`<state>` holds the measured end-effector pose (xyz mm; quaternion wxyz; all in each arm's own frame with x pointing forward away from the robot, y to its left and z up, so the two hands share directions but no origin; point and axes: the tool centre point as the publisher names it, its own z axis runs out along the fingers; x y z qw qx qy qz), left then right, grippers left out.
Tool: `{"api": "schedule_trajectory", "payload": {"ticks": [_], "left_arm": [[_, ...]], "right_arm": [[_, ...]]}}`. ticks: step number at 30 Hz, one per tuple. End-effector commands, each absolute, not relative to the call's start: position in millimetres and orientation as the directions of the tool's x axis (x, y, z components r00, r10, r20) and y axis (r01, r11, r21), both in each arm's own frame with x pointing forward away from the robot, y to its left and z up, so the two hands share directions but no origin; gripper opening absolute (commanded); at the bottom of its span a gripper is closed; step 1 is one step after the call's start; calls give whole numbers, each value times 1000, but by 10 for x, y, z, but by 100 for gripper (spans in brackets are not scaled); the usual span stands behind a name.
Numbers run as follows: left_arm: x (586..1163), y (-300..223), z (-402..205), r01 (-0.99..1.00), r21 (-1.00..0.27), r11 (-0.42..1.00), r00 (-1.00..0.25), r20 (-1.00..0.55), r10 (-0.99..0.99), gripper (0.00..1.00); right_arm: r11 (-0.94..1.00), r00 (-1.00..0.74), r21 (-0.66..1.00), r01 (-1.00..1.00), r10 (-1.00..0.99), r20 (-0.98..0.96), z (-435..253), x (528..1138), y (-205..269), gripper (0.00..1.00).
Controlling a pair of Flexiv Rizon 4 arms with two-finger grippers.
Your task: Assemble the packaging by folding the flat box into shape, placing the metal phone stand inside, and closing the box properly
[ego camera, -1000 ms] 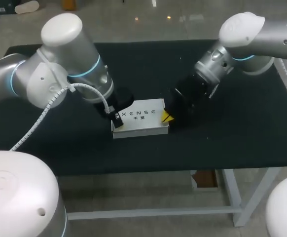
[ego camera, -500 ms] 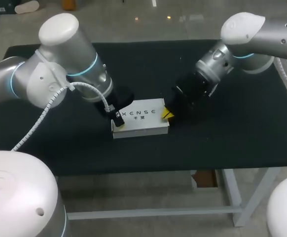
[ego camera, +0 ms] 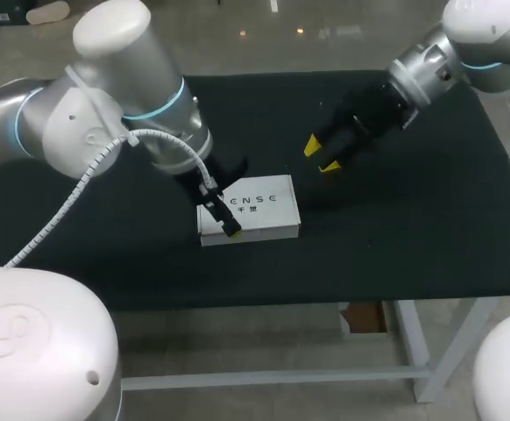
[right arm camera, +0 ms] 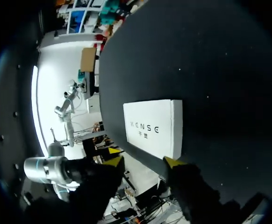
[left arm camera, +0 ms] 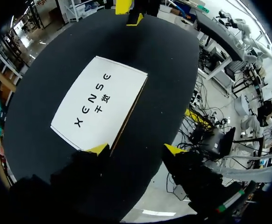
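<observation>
Judging the white box (ego camera: 253, 209) by its look, how will it handle?

Light, I'd say. It is thin card, flat and closed, lying near the middle of the black worktop (ego camera: 430, 237), a little left of centre. The printed lid looks smooth, so it is likely slippery, and the broad faces would dent under a hard pinch. Whether the metal stand is inside I cannot tell; if it is, expect weight that shifts.

Where would you take hold?

Across the short ends or the long side walls, close to a corner, where the folded edges are stiffest.

And the jaws?

The left jaws stand apart at the box's left end. In the left wrist view one yellow tip (left arm camera: 98, 149) sits at the box's near corner and the other is beside the box over bare worktop, so nothing is clamped. The right jaws hang above the worktop to the far right of the box, apart and empty.

Room to move?

There is bare worktop right of the box and beyond it. The near edge looks closer than the far one, so any push should go away from it.
</observation>
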<state>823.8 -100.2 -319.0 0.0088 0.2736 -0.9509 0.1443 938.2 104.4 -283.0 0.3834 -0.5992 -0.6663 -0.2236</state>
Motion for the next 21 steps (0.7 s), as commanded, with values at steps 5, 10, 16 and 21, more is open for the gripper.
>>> {"api": "schedule_trajectory", "payload": {"ticks": [5,10,16,21], "left_arm": [[8196,-1089,-3205,-650,-151,745,-748,302,-591,100],[8196,-1089,-3205,-650,-151,745,-748,302,-591,100],[8196,-1089,-3205,-650,-151,745,-748,302,-591,100],[8140,-1126,-3229,-687,-168,707,-720,290,-630,100]], "right_arm": [[-23,-79,125,992,660,747,-2535,9296,809,100],[-23,-79,125,992,660,747,-2535,9296,809,100],[-23,-79,125,992,660,747,-2535,9296,809,100],[-66,-78,171,983,692,718,-2647,9321,721,100]]}}
